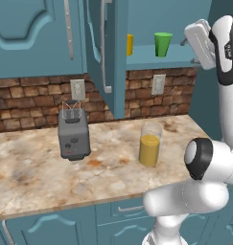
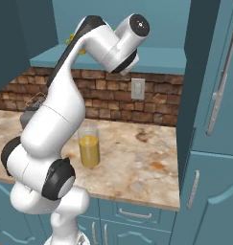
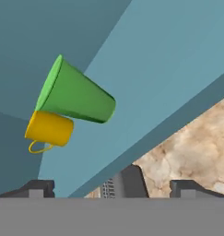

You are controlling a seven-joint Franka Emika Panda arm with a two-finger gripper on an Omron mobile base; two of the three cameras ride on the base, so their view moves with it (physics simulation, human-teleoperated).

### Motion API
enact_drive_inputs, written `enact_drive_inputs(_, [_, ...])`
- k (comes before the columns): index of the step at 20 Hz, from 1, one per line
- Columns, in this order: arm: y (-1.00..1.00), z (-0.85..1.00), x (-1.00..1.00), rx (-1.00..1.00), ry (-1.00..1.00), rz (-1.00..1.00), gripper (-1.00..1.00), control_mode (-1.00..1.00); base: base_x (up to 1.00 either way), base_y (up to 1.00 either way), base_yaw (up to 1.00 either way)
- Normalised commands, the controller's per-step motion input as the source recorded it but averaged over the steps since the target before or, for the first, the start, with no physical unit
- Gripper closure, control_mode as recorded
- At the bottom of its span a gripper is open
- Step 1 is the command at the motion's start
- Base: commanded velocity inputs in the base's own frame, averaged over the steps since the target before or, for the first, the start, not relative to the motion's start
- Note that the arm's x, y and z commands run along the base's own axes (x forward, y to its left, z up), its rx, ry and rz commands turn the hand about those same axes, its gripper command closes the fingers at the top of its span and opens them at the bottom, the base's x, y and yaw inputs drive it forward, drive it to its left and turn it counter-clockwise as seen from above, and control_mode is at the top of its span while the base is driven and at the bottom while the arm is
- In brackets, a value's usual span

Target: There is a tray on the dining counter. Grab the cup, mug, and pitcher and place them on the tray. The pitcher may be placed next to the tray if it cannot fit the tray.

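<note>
The green cup (image 1: 162, 44) stands on the shelf of an open wall cabinet, with the yellow mug (image 1: 130, 44) to its left, half hidden by the cabinet door. In the hand view the cup (image 3: 74, 94) and mug (image 3: 49, 129) appear tilted, side by side ahead of me. My gripper (image 3: 114, 189) is open with nothing between its fingers. It hangs at shelf height, a short way right of the cup and apart from it (image 1: 189, 50). The clear pitcher (image 1: 150, 143) of orange liquid stands on the kitchen counter below (image 2: 89, 148). The tray and the dining counter are out of view.
A grey toaster (image 1: 74, 131) stands on the marbled kitchen counter (image 1: 31, 172), left of the pitcher. The open cabinet door (image 1: 106, 52) hangs left of the shelf (image 1: 156, 58). A tall teal cabinet (image 2: 214, 95) bounds the counter on the right.
</note>
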Motion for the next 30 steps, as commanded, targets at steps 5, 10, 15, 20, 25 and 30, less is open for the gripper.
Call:
enact_drive_inputs(5, [-0.07, 0.18, 0.24, 0.15, 0.00, -0.05, -1.00, -1.00, 0.00, 0.00, 0.00])
enact_drive_inputs(10, [0.00, 0.17, 0.28, 0.12, -0.03, -0.07, -1.00, -1.00, 0.00, 0.00, 0.00])
enact_drive_inputs(15, [0.00, 0.09, 0.30, 0.09, -0.01, -0.08, -1.00, -1.00, 0.00, 0.00, 0.00])
enact_drive_inputs(20, [0.00, 0.00, 0.22, 0.07, 0.00, -0.04, -1.00, -1.00, 0.00, 0.00, 0.00])
enact_drive_inputs(25, [0.00, 0.00, 0.24, 0.06, 0.00, 0.00, -1.00, -1.00, 0.00, 0.00, 0.00])
enact_drive_inputs(30, [0.04, 0.00, 0.16, 0.05, 0.00, 0.00, -1.00, -1.00, 0.00, 0.00, 0.00])
